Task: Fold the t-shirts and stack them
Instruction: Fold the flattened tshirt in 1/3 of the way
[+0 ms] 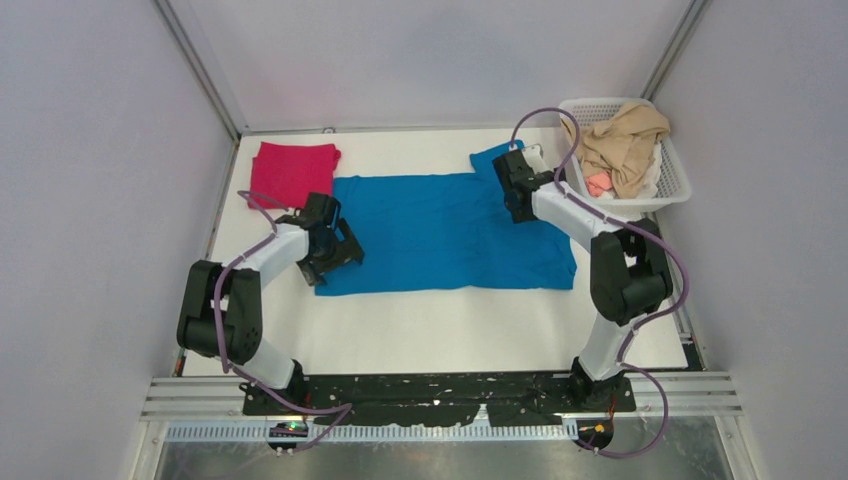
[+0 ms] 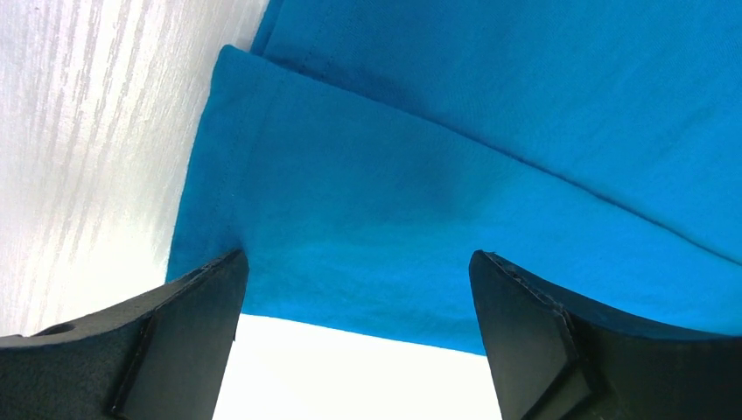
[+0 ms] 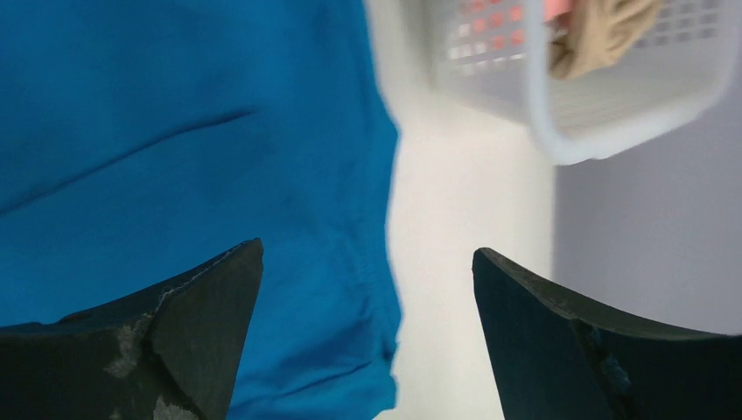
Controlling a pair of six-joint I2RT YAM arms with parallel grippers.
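Left gripper [image 1: 338,252] and right gripper [image 1: 512,180] both have jaws spread, holding nothing, over opposite ends of the blue t-shirt [image 1: 450,235], which lies flat mid-table [image 1: 450,325]. Folded crimson t-shirt [image 1: 290,172] lies just beside its far-left corner; basket [image 1: 682,190] stands far right.

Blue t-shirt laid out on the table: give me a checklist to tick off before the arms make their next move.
1. Bright blue cloth t-shirt spread flat on the white table: ok.
2. Left gripper with fingers open over a hem corner: ok.
3. Right gripper with fingers open over the shirt's edge: ok.
4. Fingers touching the cloth: cannot tell.
5. Crimson cloth t-shirt already folded, at far left: ok.
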